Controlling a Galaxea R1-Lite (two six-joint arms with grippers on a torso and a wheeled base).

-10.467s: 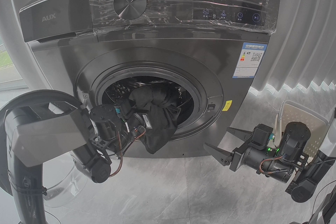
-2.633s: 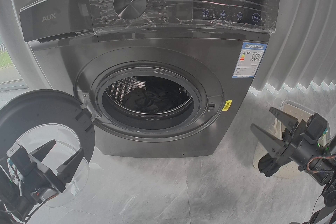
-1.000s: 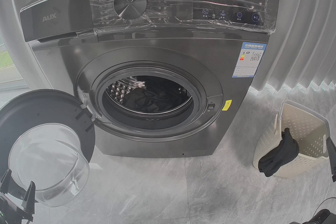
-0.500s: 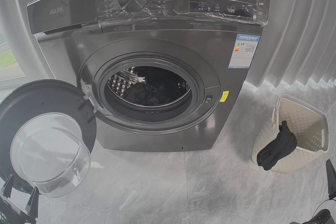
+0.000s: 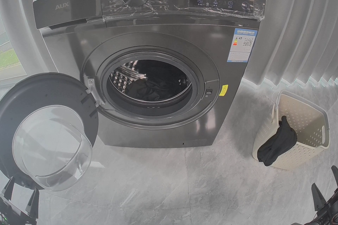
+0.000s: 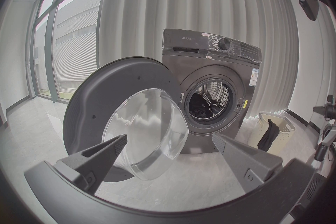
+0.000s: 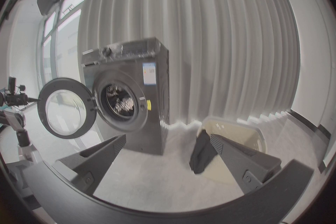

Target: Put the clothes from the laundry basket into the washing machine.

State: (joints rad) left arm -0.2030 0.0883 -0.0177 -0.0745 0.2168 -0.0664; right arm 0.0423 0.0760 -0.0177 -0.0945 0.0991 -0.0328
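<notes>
Our left gripper (image 6: 169, 137) and right gripper (image 7: 168, 136) both hang wide open and empty. A black garment (image 5: 278, 145) drapes over the laundry basket (image 5: 310, 127) rim. We see dark clothes (image 5: 148, 90) inside the washing machine (image 5: 151, 36).

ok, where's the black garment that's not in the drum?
Head view, right side: the black garment is draped over the basket rim nearest the washer, hanging down the outside; the basket stands right of the washer.

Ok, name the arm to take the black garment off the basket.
Right: the right gripper, open, hangs near the laundry basket and black garment; the left gripper is over by the door.
</notes>
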